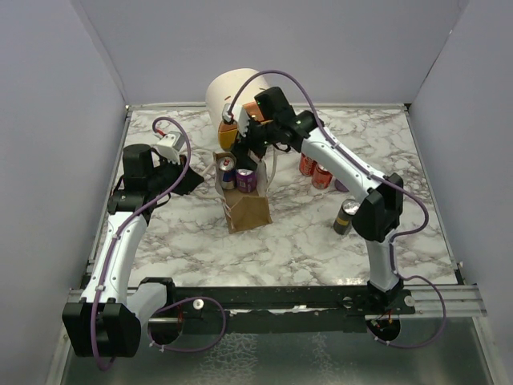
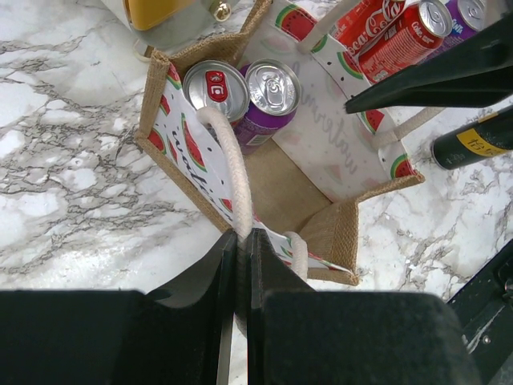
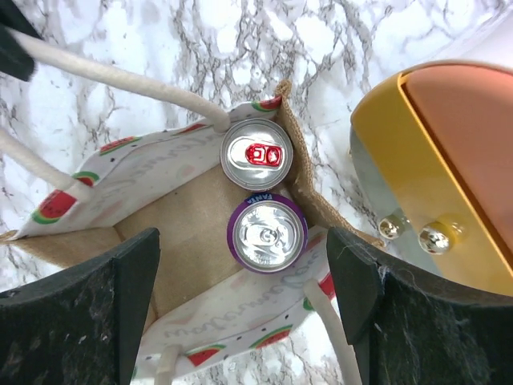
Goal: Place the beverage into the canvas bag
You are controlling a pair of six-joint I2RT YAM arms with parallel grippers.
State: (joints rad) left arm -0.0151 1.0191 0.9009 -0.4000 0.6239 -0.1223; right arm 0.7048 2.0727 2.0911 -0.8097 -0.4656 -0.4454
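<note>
Six cans [image 1: 246, 180] — one bag [image 1: 248, 212] — one box [image 1: 228, 92].

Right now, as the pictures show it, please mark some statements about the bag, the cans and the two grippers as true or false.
1. A silver can with a red tab and a purple can stand inside the canvas bag. True.
2. The right gripper is shut on the purple can. False: its fingers are wide apart above the bag.
3. The left gripper is shut on a cream handle of the bag. True.
4. The dark can is inside the bag. False: it is on the table, outside the bag.
</note>
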